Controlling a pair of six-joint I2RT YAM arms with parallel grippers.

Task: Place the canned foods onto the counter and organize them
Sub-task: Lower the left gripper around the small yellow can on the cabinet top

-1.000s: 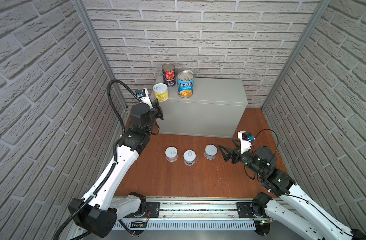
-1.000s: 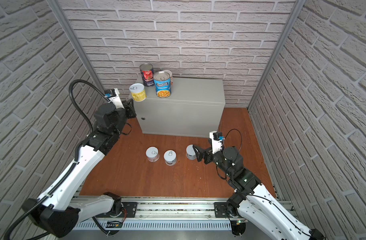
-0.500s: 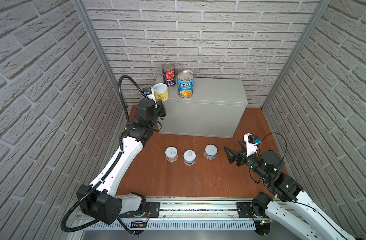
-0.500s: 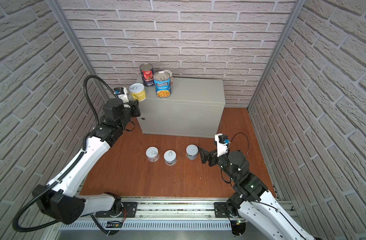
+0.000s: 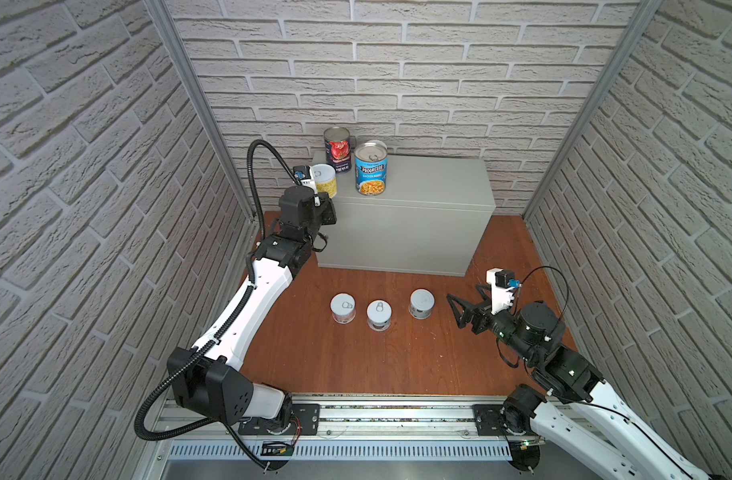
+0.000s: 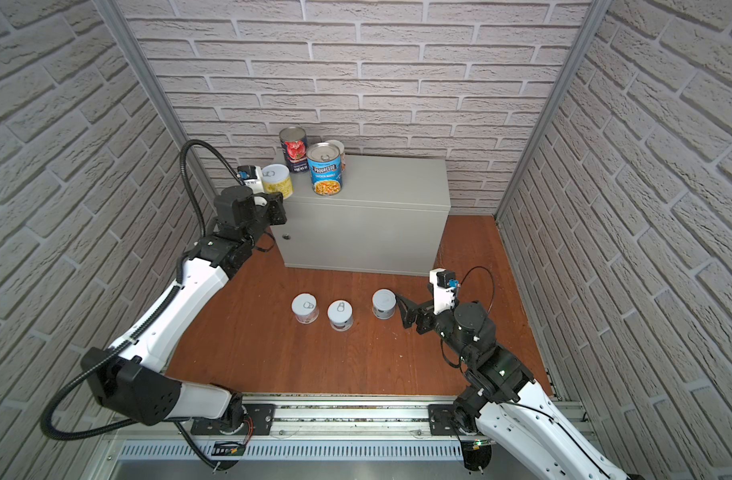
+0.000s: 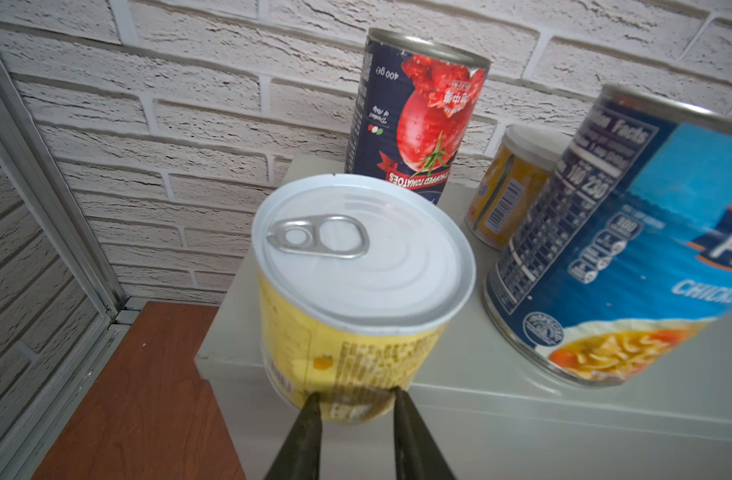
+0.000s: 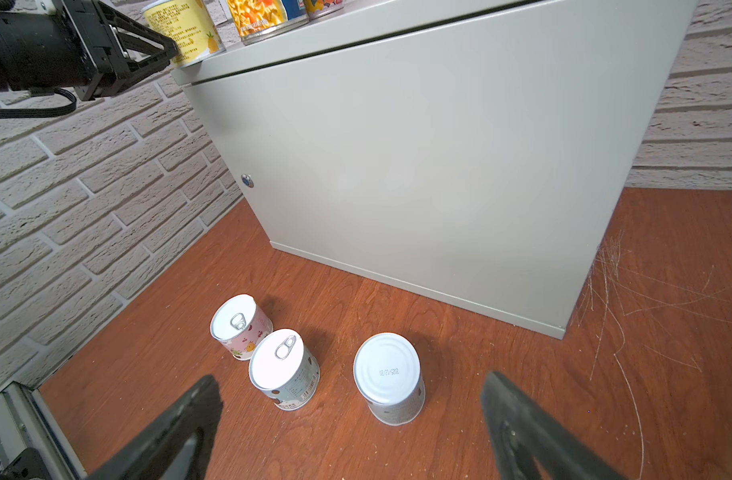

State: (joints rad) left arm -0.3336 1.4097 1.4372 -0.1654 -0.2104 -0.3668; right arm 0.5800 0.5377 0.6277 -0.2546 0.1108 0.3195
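The grey bench (image 5: 418, 183) carries four tins bunched at its left end, likely leaving room for more: the tall tomato can (image 5: 337, 149), the blue Progresso can (image 5: 370, 170), a short yellow can (image 7: 505, 187) behind it, and a pull-tab yellow can (image 5: 324, 179) at the very corner edge. The left end effector (image 7: 356, 399), partly shut and holding nothing, rests its tips against that can's base, seemingly to nudge it inward. Three short pale cans (image 5: 379, 315) stand on the floor; the right end effector (image 5: 455, 311) gapes wide, empty, beside them.
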